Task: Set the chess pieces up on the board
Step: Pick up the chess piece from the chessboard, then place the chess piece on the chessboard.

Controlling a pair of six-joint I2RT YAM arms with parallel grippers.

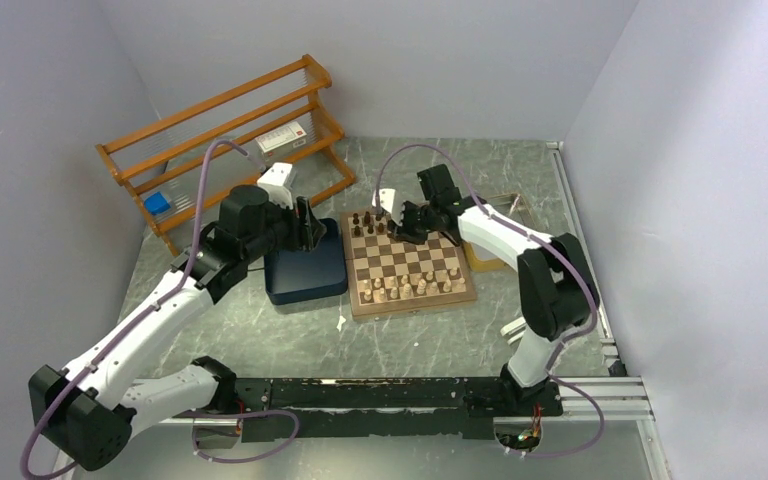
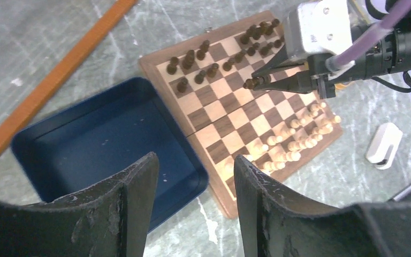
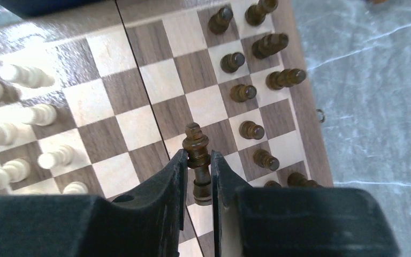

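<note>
Near rows of board (image 1: pixel 412 309): pale men (image 1: pixel 412 287) stand set. Off board's left side: left gripper (image 2: pixel 195 176) over blue tray (image 2: pixel 85 144), fingers spread, empty. Over board's far half: right gripper (image 3: pixel 197 160) pinches dark piece (image 3: pixel 197 145) by lower body, long axis in line w/ fingers, head past tips. Other chess pieces (image 3: pixel 251 130) line far edge. Back-row gap there looks free, so right arm's nearer.

Board (image 3: pixel 139 123), beside blue tray.
</note>
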